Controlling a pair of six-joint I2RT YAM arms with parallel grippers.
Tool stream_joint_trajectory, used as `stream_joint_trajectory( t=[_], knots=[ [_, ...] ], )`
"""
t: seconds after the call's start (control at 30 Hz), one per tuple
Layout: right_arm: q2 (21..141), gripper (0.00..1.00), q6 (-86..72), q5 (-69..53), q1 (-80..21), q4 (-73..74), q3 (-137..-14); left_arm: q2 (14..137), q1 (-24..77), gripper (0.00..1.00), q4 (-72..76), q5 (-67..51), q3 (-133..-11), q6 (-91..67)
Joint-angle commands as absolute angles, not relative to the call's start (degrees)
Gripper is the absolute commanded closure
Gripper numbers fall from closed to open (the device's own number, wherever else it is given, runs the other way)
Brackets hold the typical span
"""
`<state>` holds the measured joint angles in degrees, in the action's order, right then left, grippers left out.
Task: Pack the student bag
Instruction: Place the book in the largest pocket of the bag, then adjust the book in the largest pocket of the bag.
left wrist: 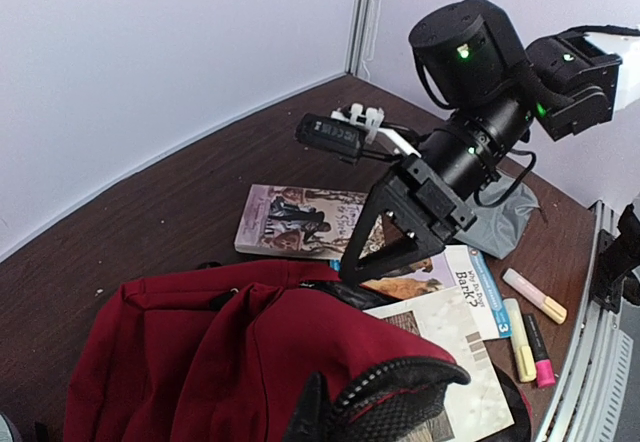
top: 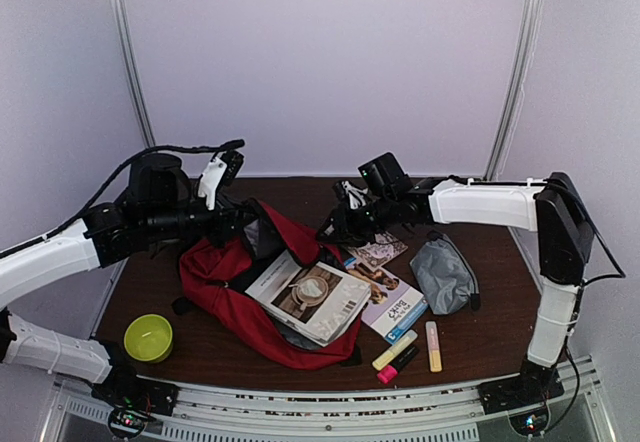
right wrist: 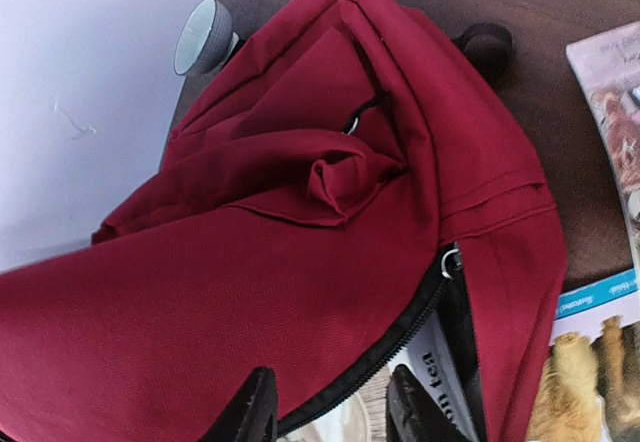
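The student bag [top: 235,292], a red backpack, lies left of the table's middle with its zip opening facing right. A book with a cup on its cover [top: 310,297] sticks halfway out of it. My left gripper [top: 247,224] is shut on the bag's upper zip edge [left wrist: 400,377] and holds that flap lifted, so the grey lining shows. My right gripper [top: 340,227] is open at the bag's right top. In the right wrist view its fingers [right wrist: 255,412] straddle the black zip edge [right wrist: 400,337] without closing on it. The book's spine [right wrist: 440,392] shows inside.
Two thin books [top: 395,307] [top: 375,252] lie right of the bag. A grey zip pouch [top: 445,274] sits further right. Three highlighters [top: 395,349] [top: 398,364] [top: 433,347] lie near the front edge. A green cup [top: 148,337] stands front left.
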<state>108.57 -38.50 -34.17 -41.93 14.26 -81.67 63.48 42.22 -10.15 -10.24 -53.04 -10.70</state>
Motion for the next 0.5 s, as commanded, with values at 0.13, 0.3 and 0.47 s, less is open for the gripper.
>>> stream_joint_trajectory(
  t=[0.13, 0.3, 0.47],
  knots=[
    [96.04, 0.50, -22.55, -18.02, -42.55, 32.64, -79.14, 62.06, 42.45, 1.00, -7.65, -6.10, -52.89, -11.32],
    [88.94, 0.35, -18.63, -16.23, -43.86, 42.08, -70.46, 62.14, 42.45, 1.00, -7.13, -4.65, -52.97, -11.98],
    [85.99, 0.00, -25.31, -21.99, -46.02, 31.21, -59.20, 62.52, 42.92, 1.00, -4.86, -6.65, -54.49, -14.06]
  ],
)
